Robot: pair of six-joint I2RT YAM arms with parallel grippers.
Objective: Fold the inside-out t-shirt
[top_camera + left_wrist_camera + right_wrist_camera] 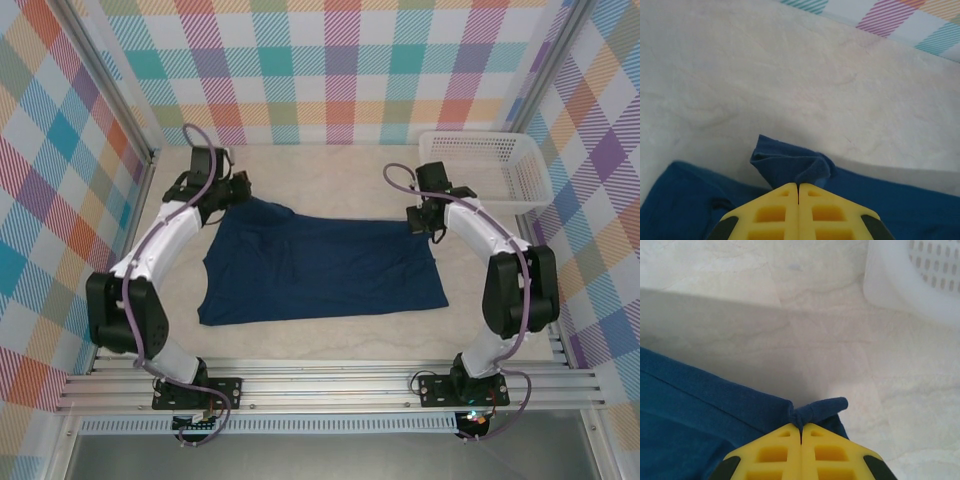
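Observation:
The dark navy t-shirt lies spread across the middle of the pale table, plain blue side up. My left gripper is shut on the t-shirt's far left corner; in the left wrist view a bunched fold of the t-shirt sticks out past the yellow fingertips. My right gripper is shut on the far right corner, where a pinched tab of the t-shirt pokes out above the closed yellow fingers. Both held corners are slightly raised off the table.
A white perforated basket stands at the back right, close behind the right gripper, and its wall shows in the right wrist view. Checkered walls enclose the table. An aluminium rail runs along the near edge.

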